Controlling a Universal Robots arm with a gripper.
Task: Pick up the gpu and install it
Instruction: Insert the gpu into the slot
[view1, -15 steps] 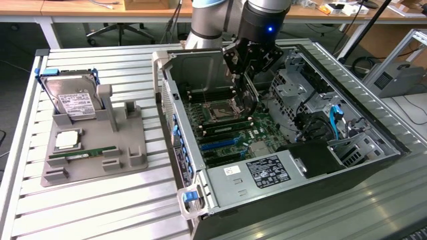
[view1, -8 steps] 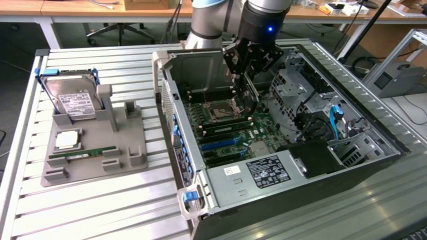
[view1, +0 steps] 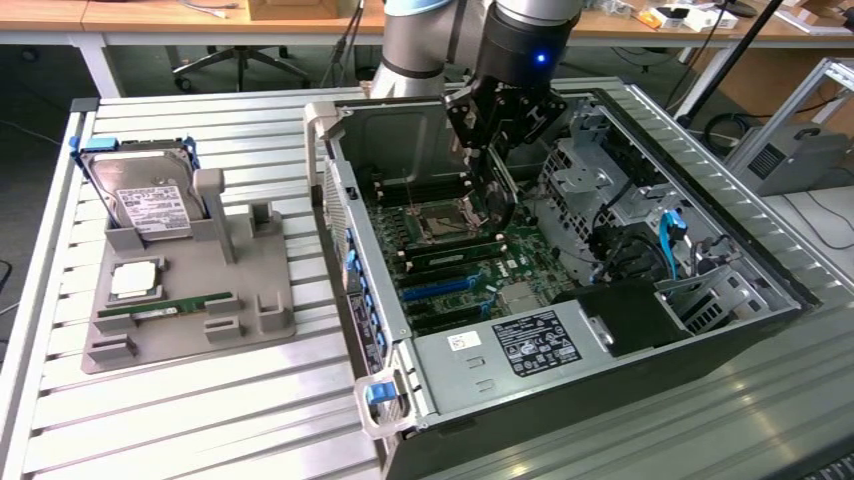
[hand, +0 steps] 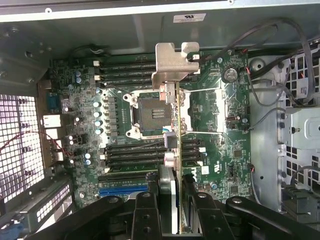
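The gpu (hand: 177, 125) is a thin card seen edge-on, with its silvery metal bracket (hand: 175, 62) at the far end. My gripper (hand: 175, 212) is shut on it, one black finger (hand: 147, 212) on each side of the card. In the exterior view the gripper (view1: 497, 135) hangs inside the open computer case (view1: 334, 200). The gpu (view1: 499, 195) points down from it toward the motherboard, above the empty processor socket (view1: 441, 222). The card hangs above the board, in no slot.
Blue expansion slots (view1: 434, 290) lie on the motherboard nearer the power supply (view1: 541, 340). Cables and drive cages (view1: 627, 240) fill the case's side on the exterior view's right. Beside the case, a grey tray (view1: 254, 320) carries a hard drive (view1: 147, 195), a processor chip (view1: 134, 280) and a memory stick (view1: 167, 305).
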